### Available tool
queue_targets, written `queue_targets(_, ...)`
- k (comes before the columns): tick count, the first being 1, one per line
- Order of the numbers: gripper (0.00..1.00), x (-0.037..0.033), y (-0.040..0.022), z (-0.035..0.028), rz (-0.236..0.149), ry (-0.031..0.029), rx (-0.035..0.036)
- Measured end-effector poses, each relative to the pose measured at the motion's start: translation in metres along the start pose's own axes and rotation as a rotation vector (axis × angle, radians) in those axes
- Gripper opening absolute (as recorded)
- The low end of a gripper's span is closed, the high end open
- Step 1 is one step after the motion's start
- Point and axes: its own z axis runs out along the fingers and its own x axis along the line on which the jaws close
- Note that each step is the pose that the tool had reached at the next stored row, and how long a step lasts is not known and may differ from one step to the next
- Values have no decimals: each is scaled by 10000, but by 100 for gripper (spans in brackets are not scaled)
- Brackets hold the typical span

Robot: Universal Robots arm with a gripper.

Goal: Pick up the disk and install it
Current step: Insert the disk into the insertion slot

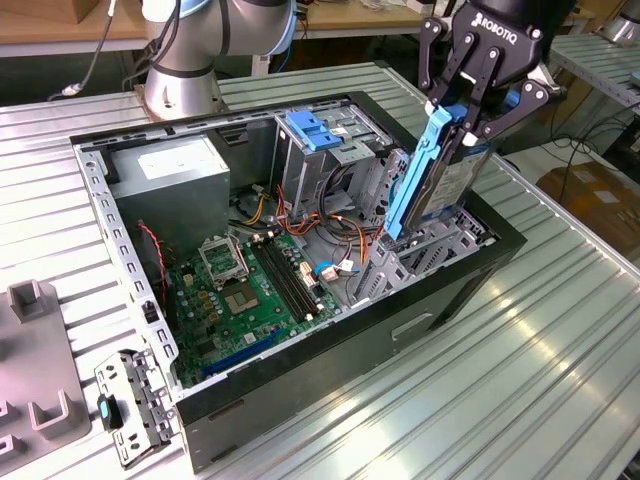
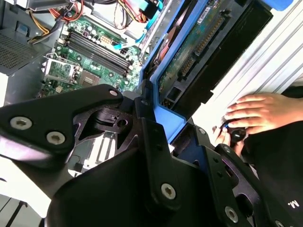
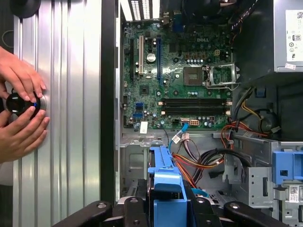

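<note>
Steeply tilted disk (image 1: pixel 432 176), jaws clamped, over case (image 1: pixel 400 322)

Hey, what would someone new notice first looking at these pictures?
The claw grips the blue-framed disk, nearly upright, over the open case toward the exterior view's right. Inside the case lies the green motherboard. In the first wrist view, a person's hands cup a dark knob on the table beside the case.
</note>
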Motion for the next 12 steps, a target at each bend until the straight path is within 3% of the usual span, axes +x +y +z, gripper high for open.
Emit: queue_targets(12,37,8,-32,120,44,-1,-12)
